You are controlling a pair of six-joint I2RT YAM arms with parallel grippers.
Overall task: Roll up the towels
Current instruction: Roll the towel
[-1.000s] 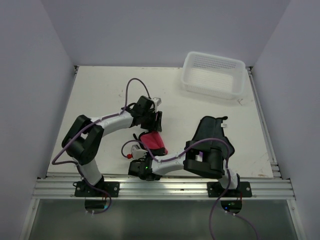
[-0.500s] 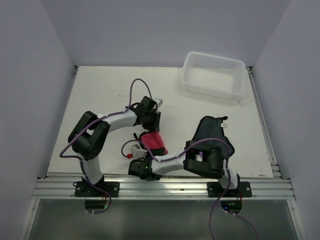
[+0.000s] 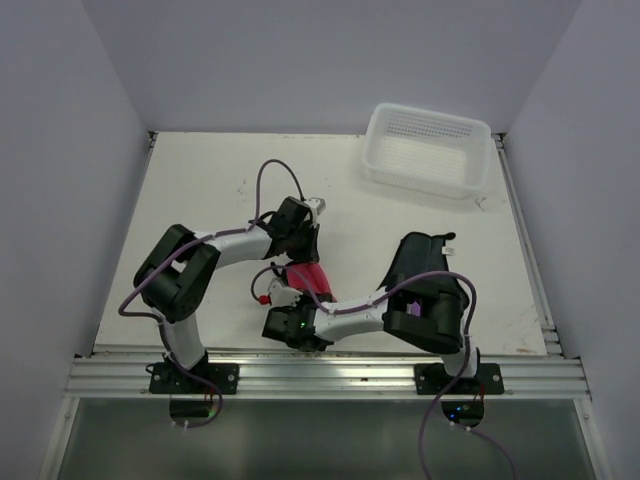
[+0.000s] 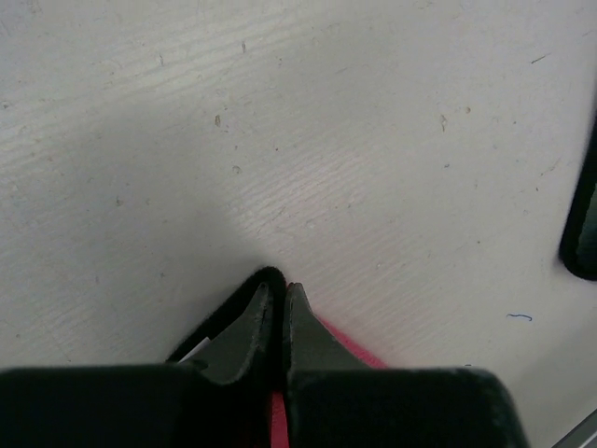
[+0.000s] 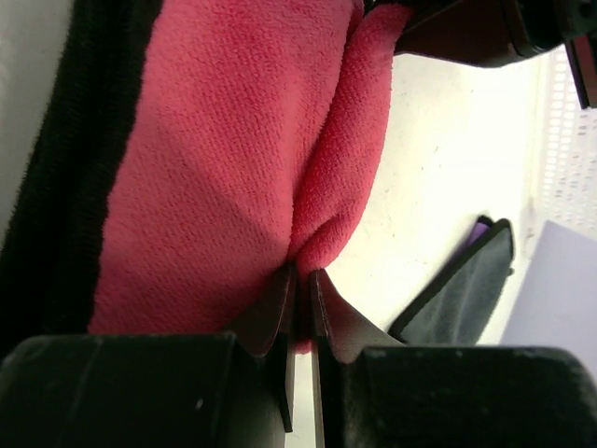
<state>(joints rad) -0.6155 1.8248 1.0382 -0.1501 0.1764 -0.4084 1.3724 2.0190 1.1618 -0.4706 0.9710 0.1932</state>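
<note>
A pink-red towel (image 3: 309,278) with a black border lies bunched between both arms near the table's middle. My left gripper (image 3: 303,245) is at the towel's far end and shut on its edge; in the left wrist view the black border (image 4: 231,310) and pink cloth (image 4: 351,344) sit at the closed fingertips. My right gripper (image 3: 288,297) is at the near end, shut on a fold of the pink towel (image 5: 224,140). A second towel (image 3: 420,255), dark with a purple corner (image 5: 463,283), lies flat to the right, partly under the right arm.
A white perforated basket (image 3: 468,135) stands at the back right of the table. Walls close in the table on the left, right and back. The right arm's elbow hangs over the dark towel.
The left gripper has closed on the pink towel's far edge. The right arm has shifted slightly, and the towel now looks more bunched and narrower.
</note>
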